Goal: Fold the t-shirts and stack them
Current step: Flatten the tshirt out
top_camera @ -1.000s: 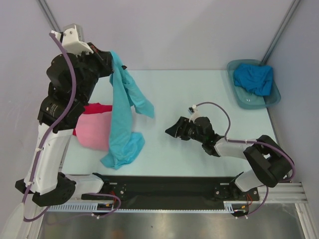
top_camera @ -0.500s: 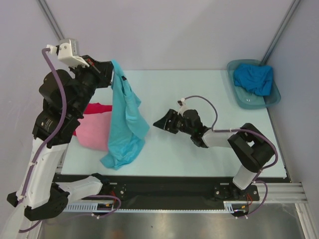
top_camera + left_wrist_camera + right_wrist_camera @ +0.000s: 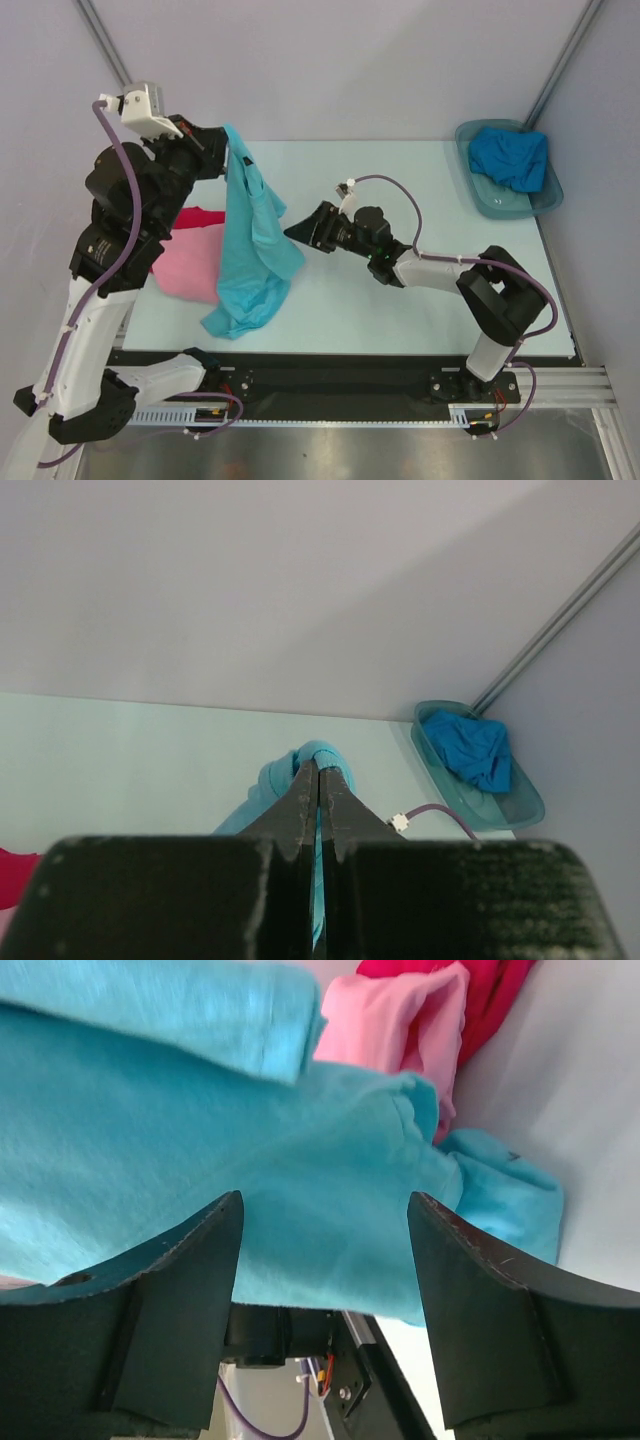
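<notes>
Red t-shirt lying on the table at the left of the top view, partly under the pink t-shirt. Just to the right, turquoise t-shirt hanging down in a long strip from the upper left of the frame, bottom end bunched on the table beside the pink one. Top corner pinched in the left gripper, held up high. In the left wrist view, black fingers pressed tight together, with a bump of turquoise cloth poking out at the tips.

In the middle of the top view, right gripper low over the table, pointing left, nose right at the edge of the hanging cloth. Spread wide apart in the right wrist view, gripping nothing, turquoise cloth filling the gap in front. Touching the cloth or not, cannot tell. Pink and red cloth at the upper right of that view.

At the far upper right of the top view, deeper blue t-shirt crumpled inside the grey tub.
</notes>
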